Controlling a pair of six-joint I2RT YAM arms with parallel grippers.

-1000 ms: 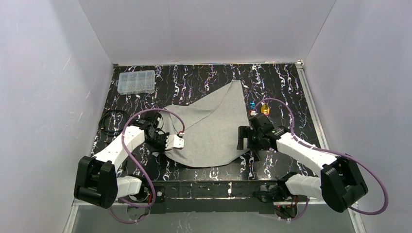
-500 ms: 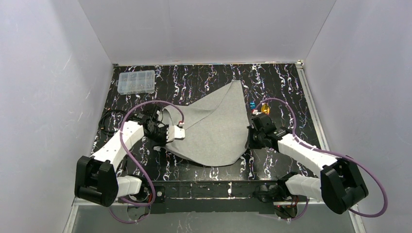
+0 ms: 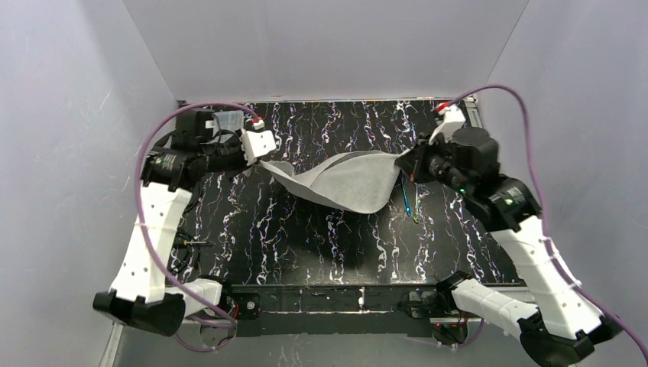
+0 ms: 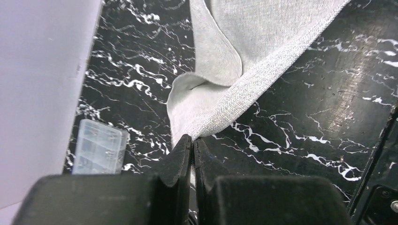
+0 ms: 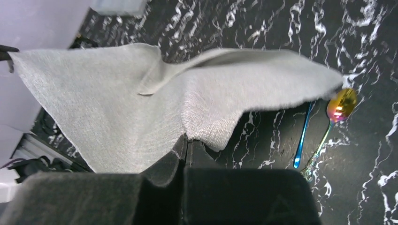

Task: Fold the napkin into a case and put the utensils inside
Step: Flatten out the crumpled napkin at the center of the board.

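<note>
1. Top view: pinching the napkin [image 3: 348, 182] at both ends with left gripper [image 3: 264, 161] and right gripper [image 3: 408, 162], suspending it over the table [image 3: 306, 241], beside the utensils [image 3: 407, 202].
2. Left wrist: clamping tight on a hemmed corner.
3. Right wrist: squeezing the cloth's edge.

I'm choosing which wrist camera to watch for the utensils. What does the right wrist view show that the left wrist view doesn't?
Only the right wrist view shows the blue utensil and the gold-pink spoon lying on the table, and the right gripper shut on the napkin. The left wrist view shows the left gripper shut on the napkin's hemmed corner, and shows the clear compartment box plainly. Both show the grey napkin and the black marbled table.
</note>
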